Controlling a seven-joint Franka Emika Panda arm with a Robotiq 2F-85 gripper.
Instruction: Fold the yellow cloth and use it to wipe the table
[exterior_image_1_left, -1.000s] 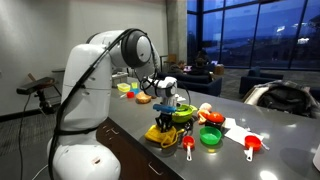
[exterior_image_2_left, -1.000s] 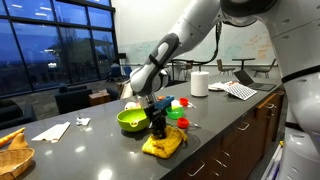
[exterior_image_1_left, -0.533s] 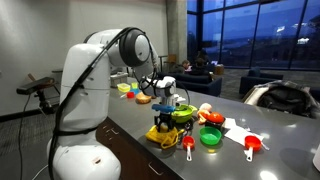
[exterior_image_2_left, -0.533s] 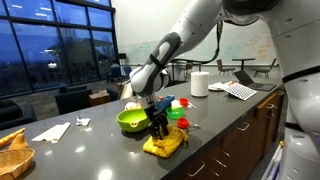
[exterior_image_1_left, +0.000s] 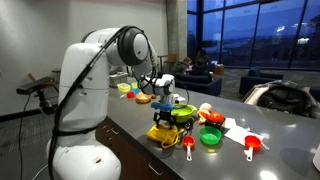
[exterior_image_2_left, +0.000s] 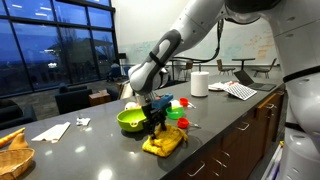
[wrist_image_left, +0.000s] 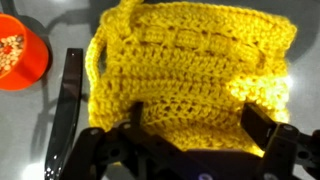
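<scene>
The yellow cloth (wrist_image_left: 190, 70) is a crocheted piece lying bunched and partly doubled over on the dark table (exterior_image_2_left: 90, 145). It fills most of the wrist view. In both exterior views it sits near the table's front edge (exterior_image_1_left: 165, 135) (exterior_image_2_left: 165, 143). My gripper (wrist_image_left: 200, 125) hangs straight over it, open, its two black fingers (wrist_image_left: 264, 122) spread wide with cloth lying loose between them. In the exterior views the gripper (exterior_image_1_left: 166, 121) (exterior_image_2_left: 155, 126) stands just above the cloth's top.
A green bowl (exterior_image_2_left: 131, 120) sits right behind the cloth. Green and red cups (exterior_image_1_left: 210, 136) and red measuring scoops (exterior_image_1_left: 251, 146) lie beside it. An orange cup (wrist_image_left: 20, 55) and a dark strip (wrist_image_left: 68, 110) lie close to the cloth. A paper roll (exterior_image_2_left: 199, 83) stands farther back.
The jaws have spread from nearly shut to wide apart, letting go of the yellow cloth. The gripper has risen slightly above it. The cloth stays where it lay.
</scene>
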